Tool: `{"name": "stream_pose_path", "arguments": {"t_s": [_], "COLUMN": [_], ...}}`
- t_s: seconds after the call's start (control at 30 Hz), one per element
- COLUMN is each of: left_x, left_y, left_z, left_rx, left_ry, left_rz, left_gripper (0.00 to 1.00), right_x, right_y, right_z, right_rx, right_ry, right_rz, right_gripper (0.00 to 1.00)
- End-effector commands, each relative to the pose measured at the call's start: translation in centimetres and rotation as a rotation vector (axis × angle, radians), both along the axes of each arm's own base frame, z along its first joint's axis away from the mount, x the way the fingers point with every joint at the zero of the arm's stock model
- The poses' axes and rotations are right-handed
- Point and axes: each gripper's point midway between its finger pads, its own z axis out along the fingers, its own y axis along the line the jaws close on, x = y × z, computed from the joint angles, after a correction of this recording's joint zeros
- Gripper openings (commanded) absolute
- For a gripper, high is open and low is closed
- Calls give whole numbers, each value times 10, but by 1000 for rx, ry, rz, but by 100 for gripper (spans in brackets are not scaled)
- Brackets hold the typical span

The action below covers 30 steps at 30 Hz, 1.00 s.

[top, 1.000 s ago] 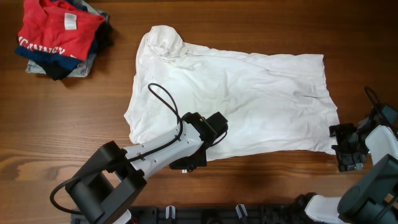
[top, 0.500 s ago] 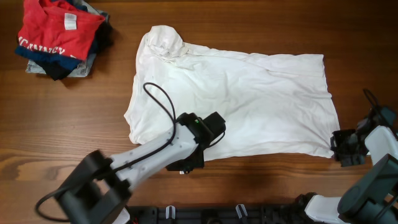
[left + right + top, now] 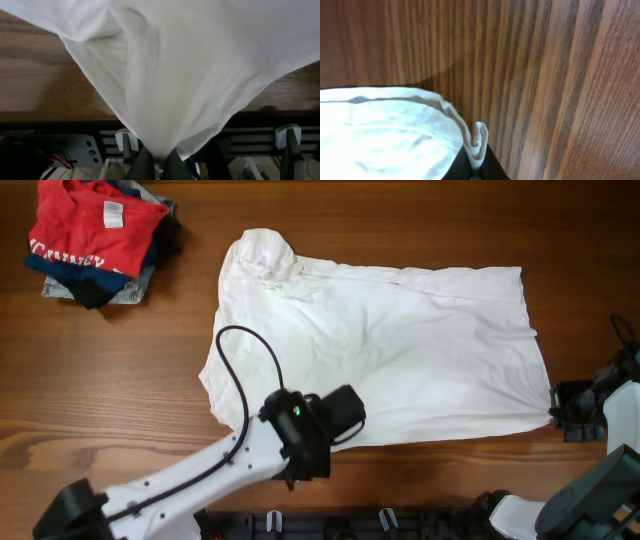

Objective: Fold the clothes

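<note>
The white shirt (image 3: pixel 400 340) lies spread across the middle of the table (image 3: pixel 120 380). It is wrinkled, with its bunched collar end toward the far left and its hem toward the right.

The left gripper (image 3: pixel 340 420) sits at the shirt's near edge, left of centre. Its arm reaches in from the near left corner of the table and slants up to the cloth. In the left wrist view the jaws are pinched tight on a fold of the shirt (image 3: pixel 165 75), and the fabric rises from the left gripper (image 3: pixel 159 169) in a taut cone. The right gripper (image 3: pixel 562 405) is at the shirt's near right corner, with its arm coming in from the right side. The right wrist view shows the right gripper (image 3: pixel 476 169) clamped on a small curl of the hem corner (image 3: pixel 477 142), low over the wood.

From overhead the left arm's wrist covers part of the near edge, so its fingertips and the pinched fold are hidden there. A black cable (image 3: pixel 245 345) loops over the cloth. The right arm is cut off by the frame edge. In the left wrist view the cloth is soft-focused and fills most of the frame.

At the far left corner, well apart from the shirt, lies a red T-shirt (image 3: pixel 95 225) atop navy and grey garments (image 3: pixel 95 288).
</note>
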Motion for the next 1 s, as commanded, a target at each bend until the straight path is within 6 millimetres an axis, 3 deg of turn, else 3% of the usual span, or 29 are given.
{"name": "stream_pose_path", "arguments": {"t_s": [0.0, 0.13, 0.17, 0.2, 0.27, 0.3, 0.43, 0.53, 0.67, 0.8, 0.87, 0.97], "left_x": [18, 27, 30, 31, 32, 32, 30, 18, -11, -23, -20, -5], "left_y": [-2, -10, -13, -13, -11, -10, -9, -5, 4, 9, 16, 4], "left_z": [23, 24, 23, 22, 21, 20, 17, 3, -32, -56, -61, -62], "left_rx": [-34, -67, -72, -67, -49, -43, -40, -20, 7, 2, 37, -18], "left_ry": [-172, -211, -219, -224, -229, -227, -214, -144, 5, 49, 30, -31], "left_rz": [15, 18, 19, 18, 16, 16, 31, 37, 34, 49, 121, 150], "left_gripper": [4, 5, 9, 32, 46, 75, 85, 75, 75, 70, 56, 58], "right_x": [6, 4, 4, 4, 4, 4, 4, 4, 6, 7, 7, 8], "right_y": [-12, -11, -11, -11, -11, -11, -11, -11, -9, -8, -8, -8], "right_z": [17, 16, 16, 16, 16, 16, 16, 16, 16, 16, 16, 16], "right_rx": [-60, -55, -54, -54, -54, -54, -56, -55, -44, -38, -40, -42], "right_ry": [-33, -26, -25, -26, -24, -24, -23, -22, -37, -41, -40, -41], "right_rz": [-10, -8, -8, -9, -5, -1, 14, 17, 23, 32, 40, 44], "right_gripper": [4, 4, 4, 4, 4, 4, 4, 4, 5, 5, 5, 5]}}
